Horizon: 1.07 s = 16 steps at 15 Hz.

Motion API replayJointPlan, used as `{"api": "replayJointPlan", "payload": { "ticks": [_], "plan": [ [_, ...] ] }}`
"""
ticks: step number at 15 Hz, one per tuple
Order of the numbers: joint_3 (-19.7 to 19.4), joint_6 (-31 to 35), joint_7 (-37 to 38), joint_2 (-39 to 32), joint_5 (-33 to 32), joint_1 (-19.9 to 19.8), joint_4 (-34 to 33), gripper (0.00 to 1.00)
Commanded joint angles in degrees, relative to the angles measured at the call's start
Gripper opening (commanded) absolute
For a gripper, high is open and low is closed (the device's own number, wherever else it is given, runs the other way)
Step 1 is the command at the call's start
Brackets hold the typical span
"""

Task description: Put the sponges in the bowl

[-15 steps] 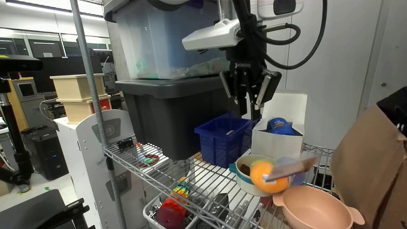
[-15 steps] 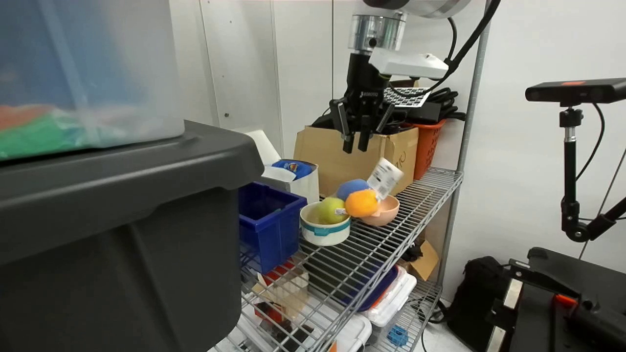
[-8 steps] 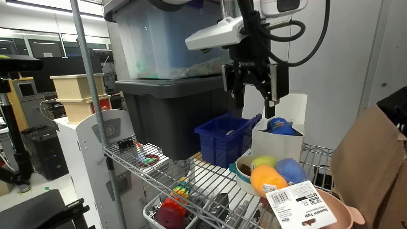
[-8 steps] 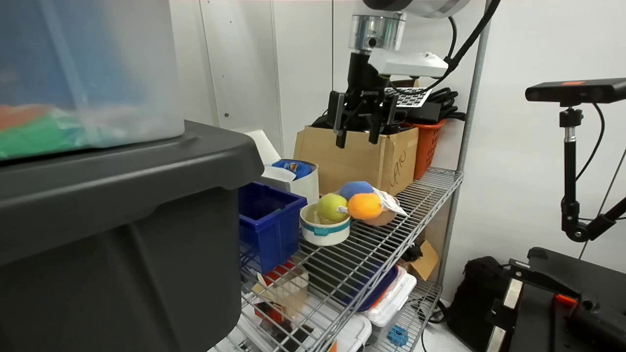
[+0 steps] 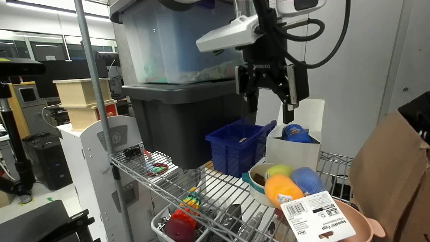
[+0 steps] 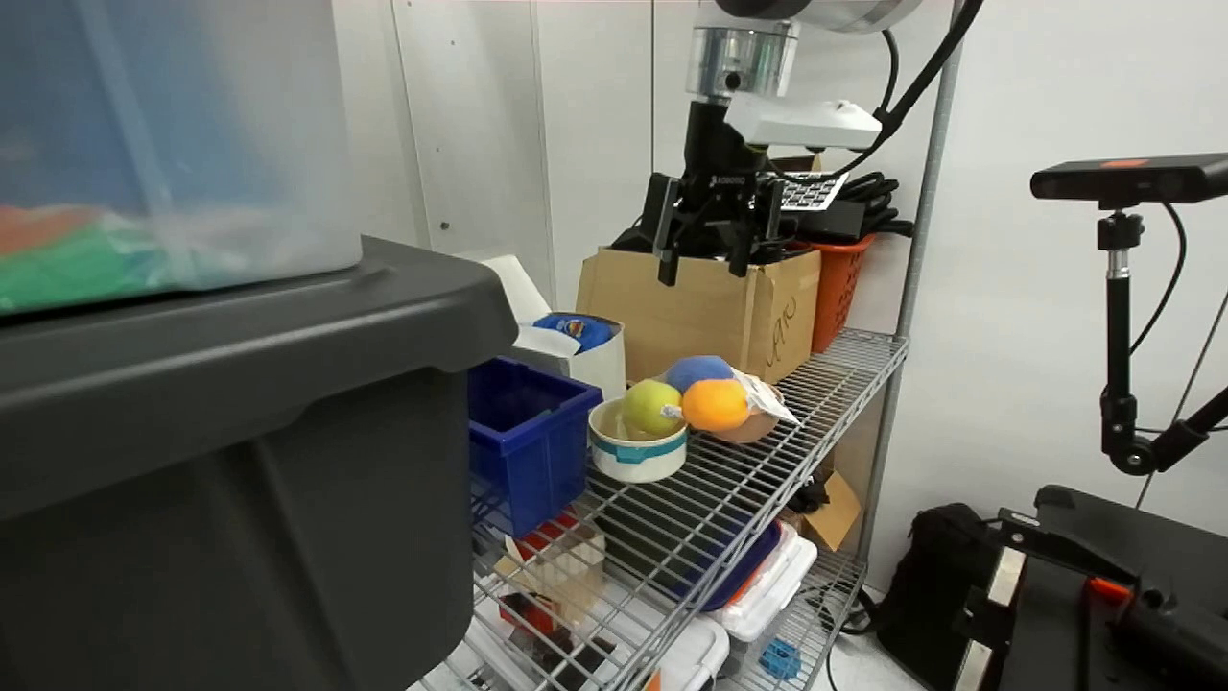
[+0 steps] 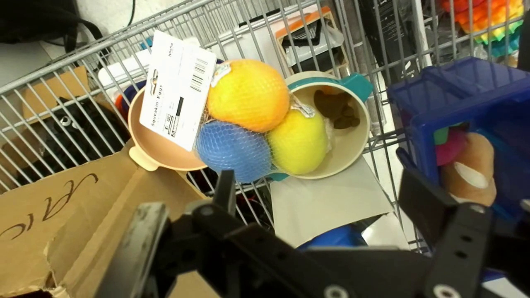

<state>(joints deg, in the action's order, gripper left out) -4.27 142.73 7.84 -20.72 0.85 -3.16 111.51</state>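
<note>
Maybe it's half done: of the round, netted orange, yellow-green and blue sponges (image 7: 256, 118), yellow-green sits partly in the round cream-and-teal bowl (image 7: 348, 145). Orange and blue, outside it, seem left to do. The black metal claw (image 5: 270, 112) is wide apart, empty.

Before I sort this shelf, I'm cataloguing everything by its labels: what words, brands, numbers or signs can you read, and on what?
"ROBOTIQ": on the claw.
"Squeakin' Eggs": on the white tag of the sponges.
"Pack Replacement": same tag; the figure before it is too small.
Handwriting on the cardboard box: I can't make out the word.
Too small: the tag's fine print, the sponges' small labels, the mark on the blue object.
</note>
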Motion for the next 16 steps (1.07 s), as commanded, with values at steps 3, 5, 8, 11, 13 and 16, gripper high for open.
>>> {"api": "replayJointPlan", "payload": {
  "ticks": [3, 5, 8, 11, 13, 16],
  "plan": [
    [-0.1, 0.8, 0.0, 7.8, -2.8, 1.9, 9.1, 1.00],
    [0.3, 0.8, -0.5, 11.5, -3.1, 2.2, 12.4, 1.00],
    [1.2, 0.4, -2.4, 18.6, -2.7, 2.5, 18.2, 1.00],
    [2.3, -0.8, -5.0, 26.7, -2.0, 2.5, 24.0, 1.00],
    [2.8, -1.6, -7.2, 32.3, -1.4, 2.7, 28.0, 1.00],
    [3.2, -3.2, -10.0, 40.4, -0.5, 3.3, 33.3, 1.00]
  ]
}}
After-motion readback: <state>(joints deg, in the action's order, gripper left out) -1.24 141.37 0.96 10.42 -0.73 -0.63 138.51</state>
